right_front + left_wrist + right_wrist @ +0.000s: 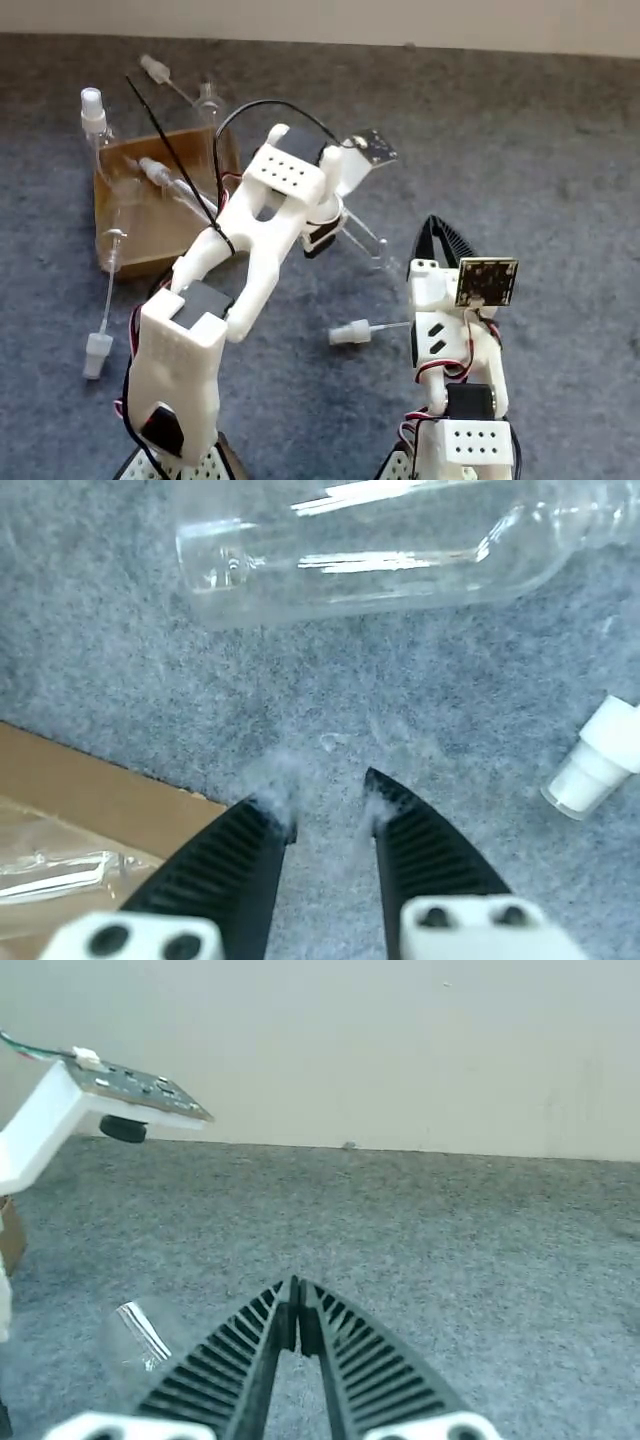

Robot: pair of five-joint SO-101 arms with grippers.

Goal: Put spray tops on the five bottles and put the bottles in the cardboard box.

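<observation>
Lying on its side on the grey surface (560, 150), the uncapped clear bottle (400, 550) rests just off the cardboard box (140, 255), on the side of the box that faces the right arm. The left end effector (328, 805) hovers low over the bare strip between box and bottle, its jaws parted a little and grasping nothing. A loose spray top (595, 765) lies near the bottle, also clear of the box.

The step in hand looks like picking up this bottle. To do it well, the jaws likely need to spread wider than the bottle's barrel and travel away from the box until they straddle the barrel across its width, near the middle. They should then close gently, because the plastic looks smooth and round and could roll or squirt out of a hard pinch.

The right end effector (298, 1320) is clenched on nothing and sits farther from the box than the bottle does. Clear bottles (160, 178) lie inside the box.
</observation>
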